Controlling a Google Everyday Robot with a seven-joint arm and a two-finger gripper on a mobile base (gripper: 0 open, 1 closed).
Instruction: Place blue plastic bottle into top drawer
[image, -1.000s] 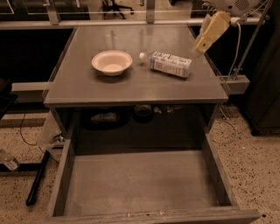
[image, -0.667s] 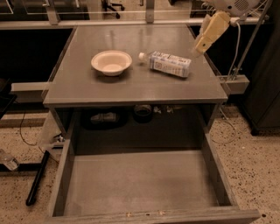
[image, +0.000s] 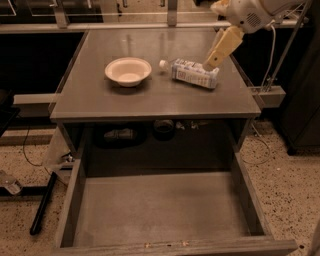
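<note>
The blue plastic bottle (image: 192, 73) lies on its side on the grey tabletop (image: 150, 100), white cap pointing left toward the bowl. My gripper (image: 211, 63) comes down from the upper right, its cream tip just above the bottle's right end. The top drawer (image: 160, 210) is pulled out below the table's front edge, its flat grey floor bare.
A cream round bowl (image: 128, 71) sits on the tabletop left of the bottle. Dark items lie on a shelf under the table (image: 120, 134). A black bar (image: 42, 202) and cables lie on the speckled floor at the left. A metal rail runs behind the table.
My gripper has moved down and to the left, from above the table's right edge to just over the bottle's right end. The bottle and bowl have not moved.
</note>
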